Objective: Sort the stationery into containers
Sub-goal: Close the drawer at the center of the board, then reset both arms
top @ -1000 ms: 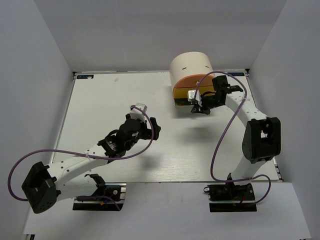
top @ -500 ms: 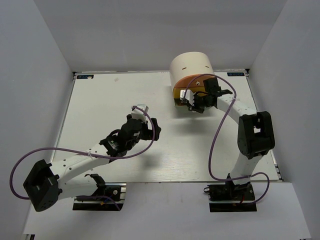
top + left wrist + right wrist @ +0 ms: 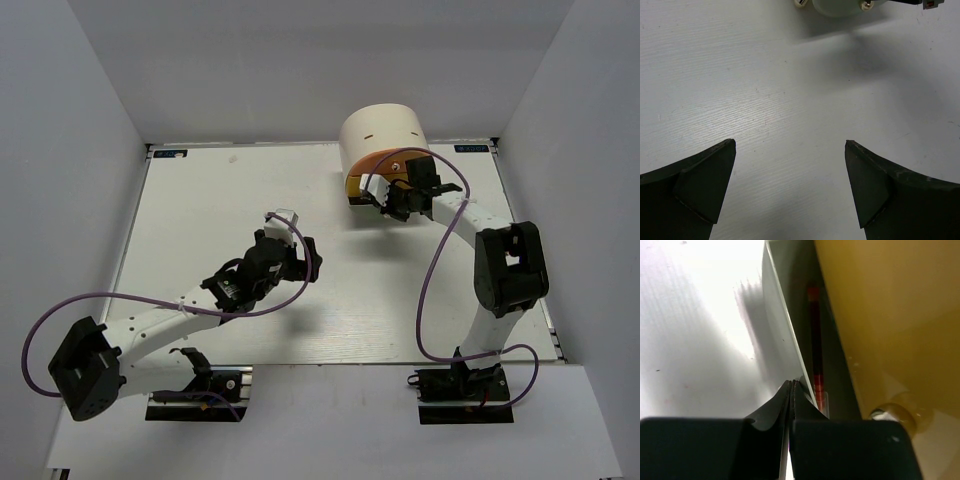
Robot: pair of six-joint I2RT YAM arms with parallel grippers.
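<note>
Thin red pen (image 3: pixel 814 347) lay lengthwise inside the pale green drawer (image 3: pixel 780 335), tucked below the yellow drawer front (image 3: pixel 880 295) and its small knob (image 3: pixel 887 412). Right gripper (image 3: pixel 791 386) was up against that green drawer's wall, jaws pressed fully together with nothing between them. All this was at the cream desk unit (image 3: pixel 383 130), just right of centre at the back of the table (image 3: pixel 200 200). Left gripper (image 3: pixel 790 145) hung over mid-table, jaws spread wide and empty, well apart from the unit, pale tabletop beneath it.
</note>
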